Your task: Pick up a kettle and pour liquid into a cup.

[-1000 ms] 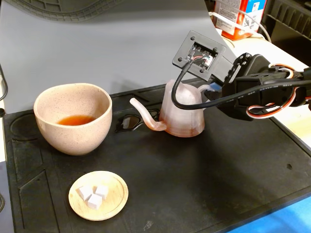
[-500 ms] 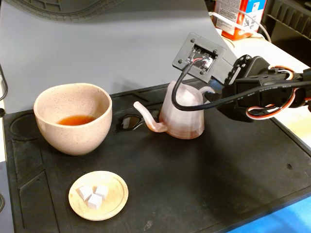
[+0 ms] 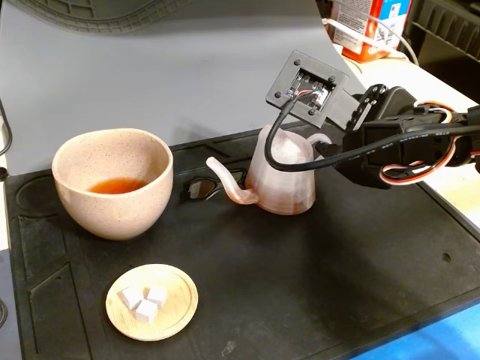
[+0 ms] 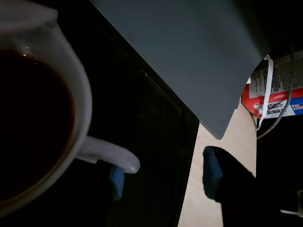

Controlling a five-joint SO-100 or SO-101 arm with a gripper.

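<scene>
Although the pouring looks already done, handling notes apply as follows.

Kettle: the small translucent pink ridged plastic kettle [image 3: 283,176] stands upright on the black moulded work mat [image 3: 315,277], right of centre in the fixed view; judged light and stiff, thin-walled, its ridges giving some bite, its weight set mostly by the dark liquid seen inside in the wrist view.
Hold: the small loop handle [image 4: 108,155] at the kettle's rear is the likely place to take hold; a squeeze on the cone body would probably slip upward.
Spout: the long thin curved gooseneck spout [image 3: 227,182] points toward the cup and looks the most fragile part.
Gripper: the two-finger gripper [image 4: 163,176] shows its blue-padded jaws spread apart, one beside the handle, the other clear of it; nothing is held.
Cup: the large rounded speckled beige-pink ceramic cup [image 3: 112,184] sits well apart to the left, holding reddish-brown tea-like liquid [image 3: 117,185]; judged heavy and stable.
Surroundings: a small round wooden saucer [image 3: 152,301] with white cubes [image 3: 144,298] lies near the front, below the cup.
Obstruction: none stands between kettle and cup; the black camera cable [image 3: 300,161] loops close over the kettle.
</scene>
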